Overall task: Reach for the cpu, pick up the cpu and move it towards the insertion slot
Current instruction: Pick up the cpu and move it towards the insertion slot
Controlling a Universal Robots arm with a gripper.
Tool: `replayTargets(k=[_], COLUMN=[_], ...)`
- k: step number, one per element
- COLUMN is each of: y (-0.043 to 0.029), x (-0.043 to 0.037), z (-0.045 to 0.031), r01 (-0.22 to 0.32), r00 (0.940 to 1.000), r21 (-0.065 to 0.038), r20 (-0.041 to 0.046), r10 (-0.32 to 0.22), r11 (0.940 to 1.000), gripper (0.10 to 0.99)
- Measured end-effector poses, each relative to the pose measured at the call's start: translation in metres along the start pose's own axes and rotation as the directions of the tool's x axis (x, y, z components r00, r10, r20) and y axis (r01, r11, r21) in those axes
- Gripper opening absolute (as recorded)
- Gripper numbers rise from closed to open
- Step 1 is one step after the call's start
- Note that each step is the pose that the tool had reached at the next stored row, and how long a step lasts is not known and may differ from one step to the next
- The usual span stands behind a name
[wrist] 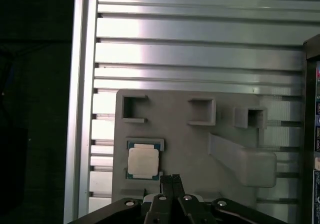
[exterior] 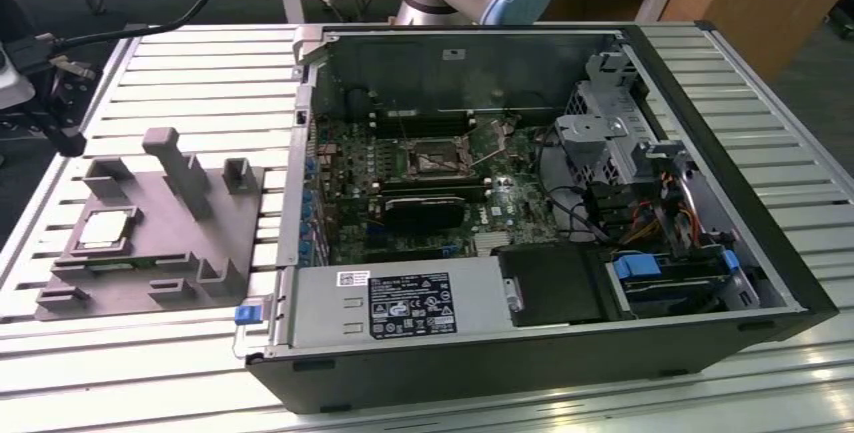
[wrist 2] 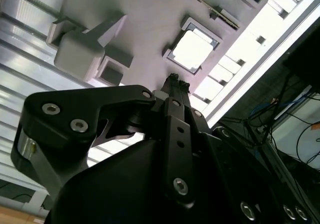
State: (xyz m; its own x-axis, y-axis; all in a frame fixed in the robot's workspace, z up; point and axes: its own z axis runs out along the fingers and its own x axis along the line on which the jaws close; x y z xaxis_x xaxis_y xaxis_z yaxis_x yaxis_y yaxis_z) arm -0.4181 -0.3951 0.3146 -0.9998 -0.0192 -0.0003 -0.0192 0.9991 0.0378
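Note:
The cpu [exterior: 107, 230] is a small silvery square chip lying flat in a recess of the grey moulded fixture [exterior: 174, 243], at the exterior view's left. In both wrist views my gripper [wrist: 172, 177] hangs above the fixture with its two thin fingers pressed together and nothing between them. The cpu [wrist: 143, 160] lies just beside the fingertips, apart from them; it also shows bright in the second wrist view [wrist 2: 192, 50], beyond the gripper [wrist 2: 175, 78]. The insertion slot [exterior: 435, 161], a dark square socket with a shiny bracket, sits on the motherboard inside the open computer case [exterior: 721, 203].
The fixture [wrist: 190, 149] carries a tall upright post [exterior: 171, 158] and several small raised blocks close to the cpu. A black rectangular block [exterior: 430, 211] lies just below the slot. The slatted metal table [exterior: 200, 83] extends around case and fixture; cables hang at the exterior view's upper left.

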Motion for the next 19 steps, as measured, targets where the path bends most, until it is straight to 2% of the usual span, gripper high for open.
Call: replayTargets(k=[14, 19], y=[-0.0040, -0.0057], x=[0.0042, 0.0051], z=[0.0178, 0.0269], r01=[0.000, 0.000], r00=[1.0000, 1.0000], r21=[0.000, 0.000], r20=[0.0000, 0.0001], r10=[0.000, 0.000], r11=[1.0000, 1.0000], gripper=[0.106, 0.106])
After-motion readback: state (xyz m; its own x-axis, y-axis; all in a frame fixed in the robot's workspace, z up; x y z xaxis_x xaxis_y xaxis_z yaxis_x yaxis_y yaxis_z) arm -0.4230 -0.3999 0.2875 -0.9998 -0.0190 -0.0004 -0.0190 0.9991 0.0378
